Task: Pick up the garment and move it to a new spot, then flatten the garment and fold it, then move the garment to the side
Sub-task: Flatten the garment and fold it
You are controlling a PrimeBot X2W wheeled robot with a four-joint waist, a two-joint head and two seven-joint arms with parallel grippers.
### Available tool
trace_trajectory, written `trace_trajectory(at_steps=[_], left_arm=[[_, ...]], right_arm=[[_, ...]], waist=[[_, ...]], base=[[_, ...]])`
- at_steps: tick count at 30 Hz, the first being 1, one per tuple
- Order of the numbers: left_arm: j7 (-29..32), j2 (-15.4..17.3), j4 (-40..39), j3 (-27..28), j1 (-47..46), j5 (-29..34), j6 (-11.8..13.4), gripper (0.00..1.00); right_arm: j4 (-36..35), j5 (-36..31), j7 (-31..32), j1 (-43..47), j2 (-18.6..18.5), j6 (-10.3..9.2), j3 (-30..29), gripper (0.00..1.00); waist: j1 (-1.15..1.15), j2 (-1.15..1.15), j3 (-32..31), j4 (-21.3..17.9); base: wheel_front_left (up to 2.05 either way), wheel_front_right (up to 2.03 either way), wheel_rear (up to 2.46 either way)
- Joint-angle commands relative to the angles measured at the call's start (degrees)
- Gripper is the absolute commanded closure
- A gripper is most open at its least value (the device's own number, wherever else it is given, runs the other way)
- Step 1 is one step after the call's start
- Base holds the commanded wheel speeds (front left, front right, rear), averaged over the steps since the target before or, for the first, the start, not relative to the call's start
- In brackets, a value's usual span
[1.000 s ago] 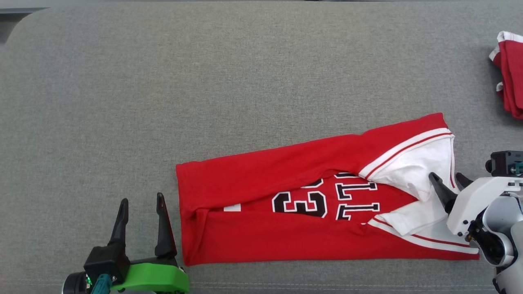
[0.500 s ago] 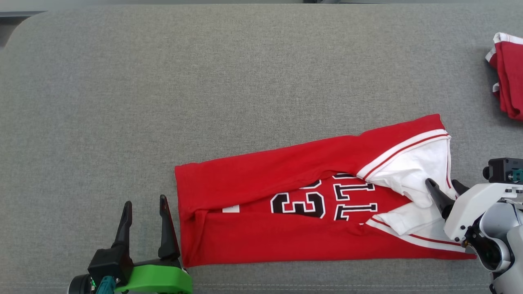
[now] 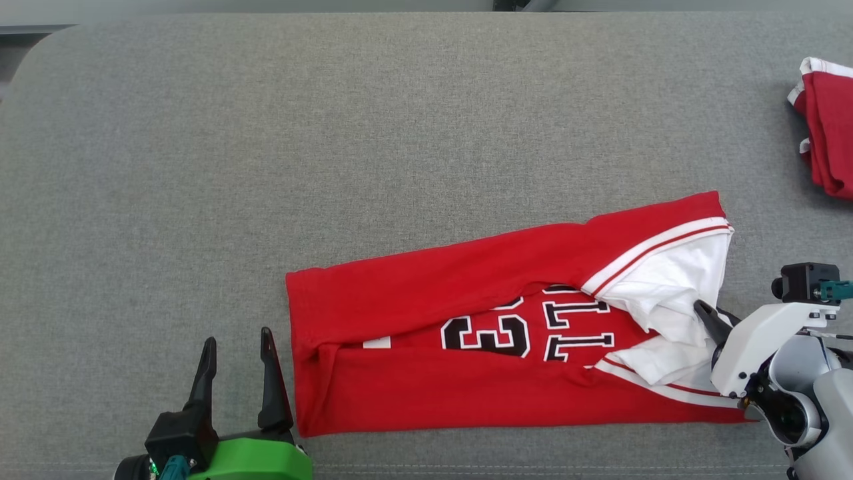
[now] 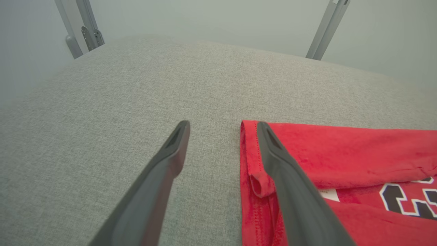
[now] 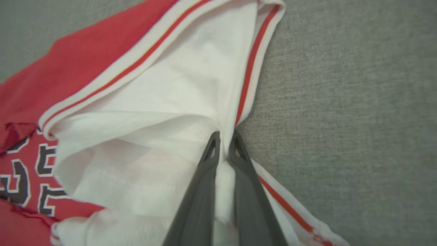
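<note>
Two end effectors flank a red garment (image 3: 426, 393) lying folded lengthwise toward the near right of the grey tabletop (image 3: 333, 133). The right end effector (image 3: 708, 319) is closed, pinching a bunch of white fabric at the garment's right end. The left end effector (image 3: 238, 339) stands open just beside the garment's left hem, gripping nothing. Another red garment (image 3: 826, 127) lies at the far right edge.

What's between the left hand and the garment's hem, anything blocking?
Nothing visible. The left hand is open right beside the garment's red hem, one finger overlapping its edge in the wrist view. The right hand is shut on the white end.
</note>
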Motion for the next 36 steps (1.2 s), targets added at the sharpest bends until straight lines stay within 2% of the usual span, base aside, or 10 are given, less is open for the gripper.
trace_trajectory(at_steps=[1, 12, 23, 27, 33, 36], left_arm=[[-0.3, -0.3, 0.2, 0.4, 0.6, 0.9, -0.4, 0.0], [-0.3, -1.9, 0.7, 2.2, 1.2, 1.3, -1.6, 0.0], [-0.3, -2.8, 0.9, 3.2, 1.6, 1.6, -2.5, 0.0], [-0.3, -3.0, 1.1, 3.4, 1.6, 1.6, -2.6, 0.0], [-0.3, -3.1, 1.3, 3.8, 1.5, 1.4, -2.7, 0.0], [-0.3, -3.1, 1.3, 3.7, 1.4, 1.2, -2.7, 0.0]], right_arm=[[1.0, 0.8, 0.0, 0.3, 0.7, 0.0, 1.2, 1.0], [3.6, 4.9, -4.4, -1.8, -3.9, -0.08, -1.0, 1.0], [1.7, 5.8, -6.4, -1.3, -7.7, -0.06, -3.9, 1.0], [-3.0, 5.4, -6.9, -0.4, -7.8, -0.04, -2.4, 1.0], [-15.7, 6.1, -4.0, 2.2, -6.1, -0.01, 6.1, 1.0], [-19.5, 6.5, -3.1, 2.9, -4.9, -0.01, 9.2, 1.0]], waist=[[0.0, 0.0, 0.0, 0.0], [0.0, 0.0, -0.8, 0.2], [0.0, 0.0, -1.3, -0.7], [0.0, 0.0, -1.5, -1.0], [0.0, 0.0, -2.3, -1.1], [0.0, 0.0, -2.6, -1.1]], base=[[0.0, 0.0, 0.0], [0.0, 0.0, 0.0], [0.0, 0.0, 0.0], [0.0, 0.0, 0.0], [0.0, 0.0, 0.0], [0.0, 0.0, 0.0]])
